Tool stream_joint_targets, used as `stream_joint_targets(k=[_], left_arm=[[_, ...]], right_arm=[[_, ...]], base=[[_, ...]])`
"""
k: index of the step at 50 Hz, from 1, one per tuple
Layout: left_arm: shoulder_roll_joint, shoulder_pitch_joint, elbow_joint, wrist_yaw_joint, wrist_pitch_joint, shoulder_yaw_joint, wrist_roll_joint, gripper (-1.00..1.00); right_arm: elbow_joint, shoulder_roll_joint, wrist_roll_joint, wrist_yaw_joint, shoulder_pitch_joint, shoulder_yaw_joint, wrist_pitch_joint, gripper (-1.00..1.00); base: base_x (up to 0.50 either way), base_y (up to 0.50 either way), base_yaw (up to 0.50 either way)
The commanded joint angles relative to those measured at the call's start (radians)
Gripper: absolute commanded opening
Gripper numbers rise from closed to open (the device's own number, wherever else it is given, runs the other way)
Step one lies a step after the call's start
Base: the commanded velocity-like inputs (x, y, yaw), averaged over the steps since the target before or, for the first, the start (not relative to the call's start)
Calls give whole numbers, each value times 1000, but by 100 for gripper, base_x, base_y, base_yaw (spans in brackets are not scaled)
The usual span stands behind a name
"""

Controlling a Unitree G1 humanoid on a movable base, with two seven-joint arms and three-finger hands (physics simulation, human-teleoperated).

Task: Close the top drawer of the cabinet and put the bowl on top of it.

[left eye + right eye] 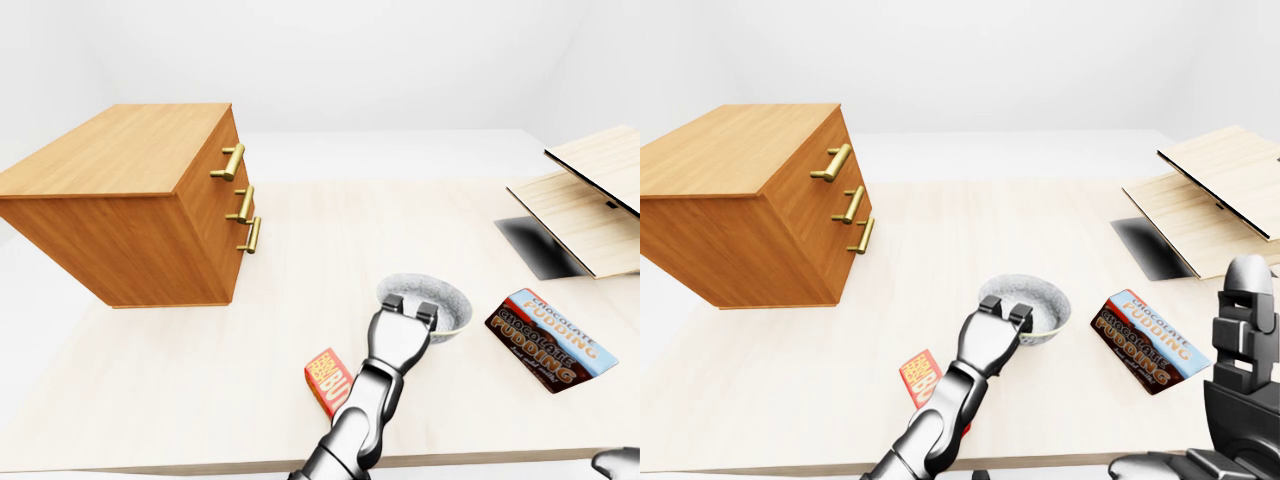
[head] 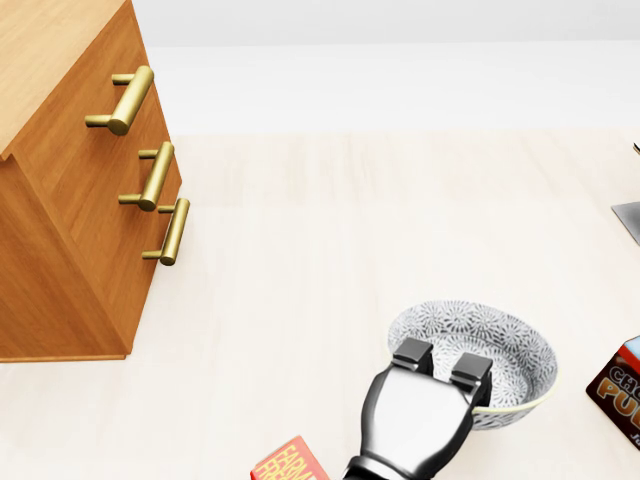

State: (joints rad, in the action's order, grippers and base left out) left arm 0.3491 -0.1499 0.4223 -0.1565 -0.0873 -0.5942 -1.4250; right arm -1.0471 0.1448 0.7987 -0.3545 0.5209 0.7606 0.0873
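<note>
Grey floral-patterned ceramic bowl (image 2: pixel 485 335), tilted, near the robot-side edge of the pale wooden counter (image 2: pixel 330 230), well apart from the brown wooden three-drawer cabinet (image 1: pixel 130 200) at its left end; left hand (image 2: pixel 415 415) clamped over its rim; right hand (image 1: pixel 1243 350) empty, fingers straight.

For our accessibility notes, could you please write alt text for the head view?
The robot's left hand hooks its fingers over the lower rim of a patterned bowl at the lower right of a pale table. A wooden cabinet with three brass handles fills the left edge.
</note>
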Motion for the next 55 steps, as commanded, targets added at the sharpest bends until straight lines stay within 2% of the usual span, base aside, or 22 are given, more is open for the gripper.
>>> stream_joint_targets(k=[1,10,16,23,38,42,50,55], left_arm=[[0,6,-12,-18,0,-10,-1,-100],[0,8,-15,-18,0,-8,3,-100],[0,5,-74,30,0,-8,-9,-100],[0,13,-226,135,0,-24,-45,-100],[0,28,-399,227,0,-43,-83,-100],[0,25,-430,266,0,-37,-78,-100],[0,-23,-506,323,0,20,-52,-100],[0,-50,-602,403,0,40,-90,-100]], right_arm=[[0,1,11,-6,3,7,0,100],[0,4,3,-8,4,0,0,100],[0,5,1,-8,0,1,0,100],[0,6,1,-11,5,-2,0,100],[0,13,-32,-17,8,-34,0,100],[0,16,-44,-20,6,-44,0,100],[0,20,-63,-22,6,-59,0,100],[0,23,-81,-23,7,-77,0,100]], base=[[0,0,0],[0,0,0],[0,0,0],[0,0,0],[0,0,0],[0,0,0],[0,0,0],[0,0,0]])
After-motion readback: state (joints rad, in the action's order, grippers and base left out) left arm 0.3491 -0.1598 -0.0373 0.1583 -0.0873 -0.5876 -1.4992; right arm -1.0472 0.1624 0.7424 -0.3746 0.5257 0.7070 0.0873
